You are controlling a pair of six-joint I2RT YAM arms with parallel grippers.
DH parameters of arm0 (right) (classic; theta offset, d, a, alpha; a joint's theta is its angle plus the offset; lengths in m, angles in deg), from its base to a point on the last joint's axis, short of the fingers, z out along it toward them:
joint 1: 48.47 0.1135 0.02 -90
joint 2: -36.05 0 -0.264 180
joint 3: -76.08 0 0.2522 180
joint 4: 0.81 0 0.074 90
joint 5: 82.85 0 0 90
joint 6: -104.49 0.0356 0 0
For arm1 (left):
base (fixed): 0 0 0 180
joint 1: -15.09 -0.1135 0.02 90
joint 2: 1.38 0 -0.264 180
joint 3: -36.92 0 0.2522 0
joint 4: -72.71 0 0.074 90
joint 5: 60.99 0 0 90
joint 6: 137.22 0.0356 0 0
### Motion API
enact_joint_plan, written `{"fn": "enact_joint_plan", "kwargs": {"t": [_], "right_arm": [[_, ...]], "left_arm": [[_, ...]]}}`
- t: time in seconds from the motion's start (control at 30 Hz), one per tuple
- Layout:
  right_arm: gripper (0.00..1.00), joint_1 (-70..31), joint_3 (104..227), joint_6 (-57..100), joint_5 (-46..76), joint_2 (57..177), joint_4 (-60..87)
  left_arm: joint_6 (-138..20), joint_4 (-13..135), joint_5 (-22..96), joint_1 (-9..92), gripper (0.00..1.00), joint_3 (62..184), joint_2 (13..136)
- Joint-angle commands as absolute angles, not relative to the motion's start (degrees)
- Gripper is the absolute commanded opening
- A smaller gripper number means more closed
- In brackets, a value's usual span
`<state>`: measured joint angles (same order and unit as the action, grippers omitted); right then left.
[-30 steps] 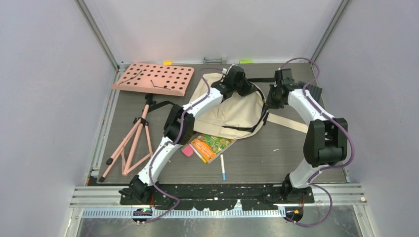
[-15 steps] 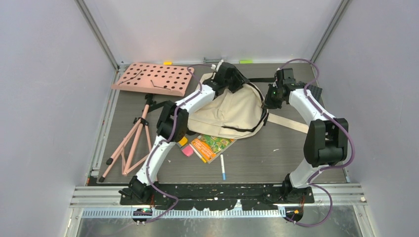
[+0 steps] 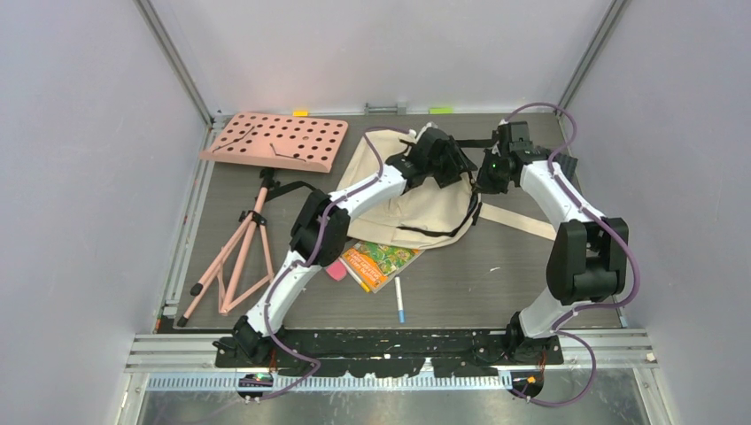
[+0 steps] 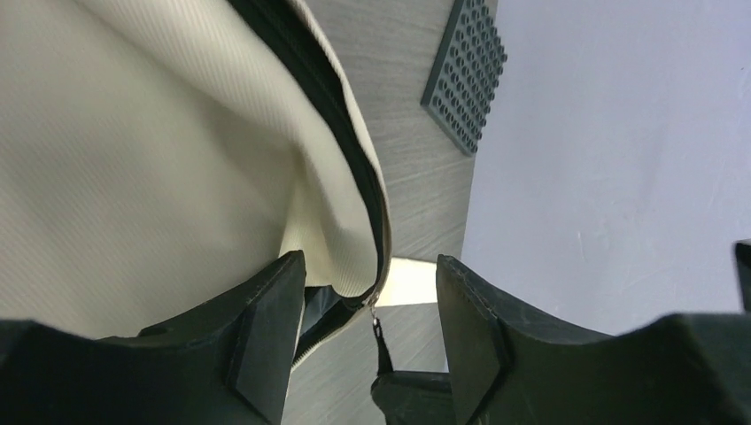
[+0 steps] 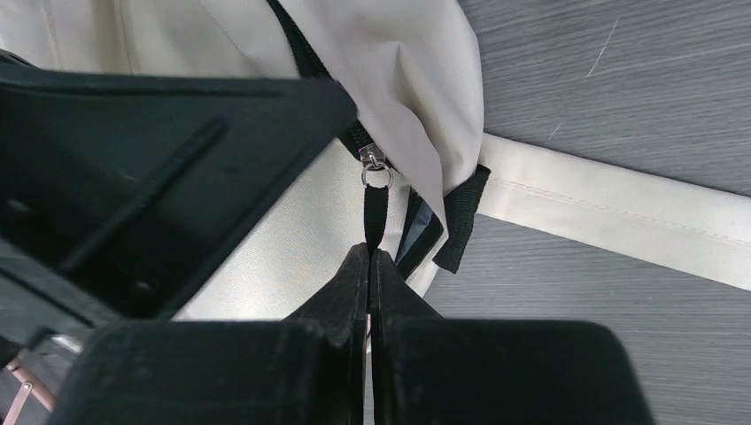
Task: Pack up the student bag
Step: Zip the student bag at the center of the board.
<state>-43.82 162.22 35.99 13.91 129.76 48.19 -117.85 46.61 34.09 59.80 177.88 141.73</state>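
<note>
The cream student bag point(image 3: 416, 199) lies at the back middle of the table, with its black zipper line along its right edge. My left gripper point(image 3: 447, 159) hovers over that edge, open, and the bag's zippered rim point(image 4: 350, 204) lies between its fingers point(image 4: 266, 328) untouched. A black zipper pull point(image 4: 383, 341) hangs just beyond. My right gripper point(image 3: 487, 173) sits right beside the left one at the bag's right side. In the right wrist view it point(image 5: 369, 252) is shut on the black zipper pull point(image 5: 375, 212), which leads up to a metal ring on the bag point(image 5: 390, 71).
A pink perforated board point(image 3: 274, 140) lies back left, with a pink folding stand point(image 3: 235, 257) in front of it. A colourful book point(image 3: 381, 263), a pink eraser point(image 3: 336, 270) and a pen point(image 3: 399, 299) lie near the bag's front. A grey studded plate point(image 4: 464, 75) and a cream strap point(image 5: 620, 212) lie to the right.
My left gripper has opened and, after swinging left over the bag, has come to the bag's right edge next to the right gripper. The right gripper stays shut and has hardly moved.
</note>
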Motion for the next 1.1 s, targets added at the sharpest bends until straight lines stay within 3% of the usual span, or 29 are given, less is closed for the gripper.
{"fn": "enact_joint_plan", "kwargs": {"t": [0.0,0.13,0.27,0.43,0.67,1.07], "right_arm": [[0.01,-43.72,162.03,35.5,12.75,125.57,48.69],[0.01,-43.72,162.0,35.43,12.87,125.52,48.52],[0.01,-43.72,161.86,35.03,12.08,125.45,48.69],[0.01,-43.72,160.77,34.14,10.15,124.6,49.61],[0.01,-43.72,158.91,33.04,4.99,123.62,52.46],[0.01,-43.75,156.36,35.41,0.99,123.82,56.45]], "left_arm": [[-118.71,43.37,35.16,60.62,0.57,181.66,140.76],[-118.61,41.68,34.95,61.23,0.52,181.9,141.18],[-117.68,41.11,33.84,61.15,0.33,183.76,142.4],[-114.95,40.45,33.08,60.85,0.26,189.03,145.45],[-113.39,43.05,34.32,60.08,0.01,189.13,146.54],[-110.6,48.79,31.4,57.79,0.0,188.6,143.96]]}}
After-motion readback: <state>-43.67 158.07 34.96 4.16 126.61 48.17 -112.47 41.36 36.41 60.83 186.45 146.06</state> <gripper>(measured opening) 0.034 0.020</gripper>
